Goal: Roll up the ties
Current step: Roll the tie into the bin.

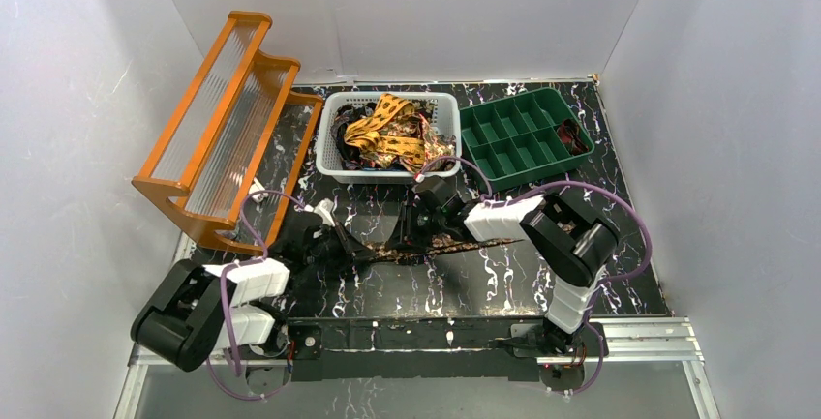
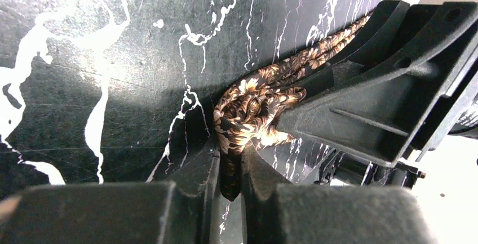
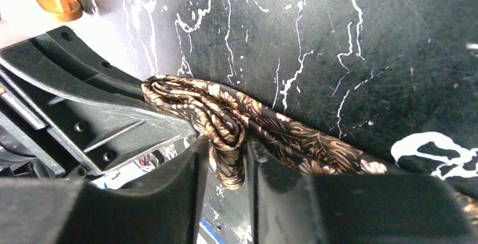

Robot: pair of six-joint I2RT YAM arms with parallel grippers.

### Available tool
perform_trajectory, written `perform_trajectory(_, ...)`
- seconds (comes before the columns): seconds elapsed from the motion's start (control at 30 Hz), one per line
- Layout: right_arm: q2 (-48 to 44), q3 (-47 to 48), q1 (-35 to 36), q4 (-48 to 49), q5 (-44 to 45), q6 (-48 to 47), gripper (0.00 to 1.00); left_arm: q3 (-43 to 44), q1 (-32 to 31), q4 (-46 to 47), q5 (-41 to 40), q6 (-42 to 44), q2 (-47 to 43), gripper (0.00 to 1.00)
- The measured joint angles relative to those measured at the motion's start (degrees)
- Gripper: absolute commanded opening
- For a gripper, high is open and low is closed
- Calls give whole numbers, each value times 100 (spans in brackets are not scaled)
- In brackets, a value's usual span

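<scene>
A dark brown tie with tan leaf print point(image 1: 455, 241) lies across the black marbled table, one end bunched into folds. My left gripper point(image 1: 366, 251) is shut on the bunched end, which sits pinched between its fingers in the left wrist view point(image 2: 231, 155). My right gripper point(image 1: 418, 233) faces it from the other side and is opening on the same bunch point(image 3: 227, 149). The bunched tie point(image 2: 253, 106) presses against the right gripper's body; its free length point(image 3: 315, 145) trails off along the table. More ties point(image 1: 387, 134), yellow-orange and dark, are heaped in the white basket.
The white basket point(image 1: 387, 98) stands at the back middle. A green compartment tray point(image 1: 503, 129) is at the back right, with something dark in one far cell. An orange ribbed rack point(image 1: 228, 124) stands at the back left. White walls enclose the table.
</scene>
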Motion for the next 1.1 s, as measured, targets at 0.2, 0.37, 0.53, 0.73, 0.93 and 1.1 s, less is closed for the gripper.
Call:
perform_trajectory(0.2,-262,258,31,-780,293,-313,52,442,0,-1283,-302,415,-535,0)
perform_trajectory(0.37,-704,387,33,-1521,688,-647,36,743,0,-1991,-533,664,-612,0)
perform_trajectory(0.53,-944,468,136,-1552,789,-789,28,962,0,-2531,-710,774,-619,0)
perform_trajectory(0.73,-516,953,492,-1519,868,-870,24,1270,0,-3012,-890,874,-621,0)
perform_trajectory(0.93,153,1266,638,-1580,1132,-925,19,1368,0,-3316,-973,942,-627,0)
perform_trajectory(1.1,402,1478,638,-1722,1217,-922,21,1517,0,-3578,-1051,1067,-658,0)
